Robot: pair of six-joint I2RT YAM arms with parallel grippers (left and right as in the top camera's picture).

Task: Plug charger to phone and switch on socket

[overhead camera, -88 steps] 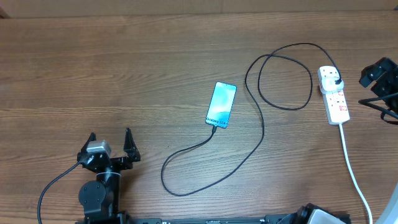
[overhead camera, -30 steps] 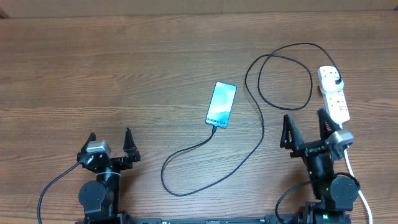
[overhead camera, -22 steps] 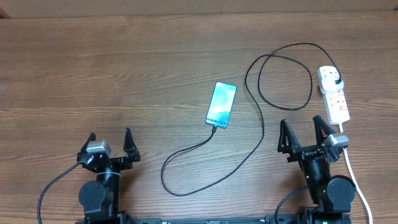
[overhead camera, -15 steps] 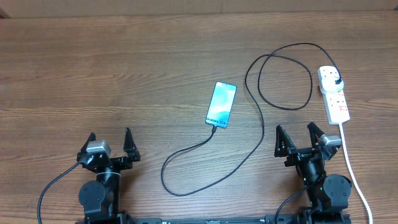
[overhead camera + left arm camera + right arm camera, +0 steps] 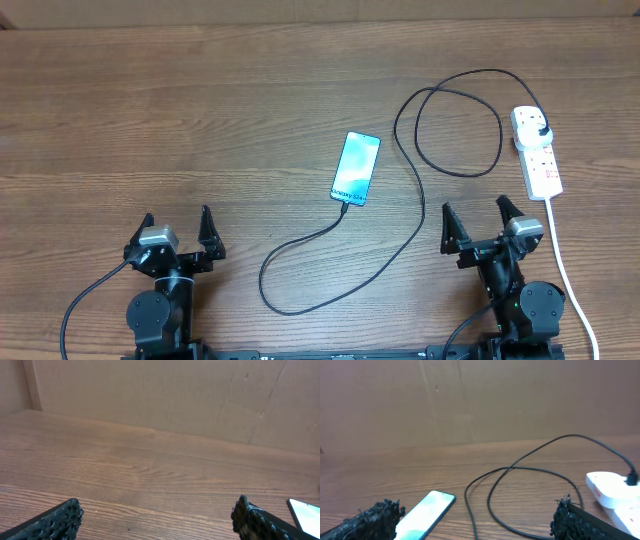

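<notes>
You drew the right jaws back from the socket, which lay ahead-right of them. The right jaws and left jaws stood wide open, empty. The charger met the phone ahead-left. The task looked finished.

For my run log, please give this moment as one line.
left end effector: open, empty | right end effector: open, empty | charger: tip at phone, plug in socket | socket on/off: unclear
</notes>
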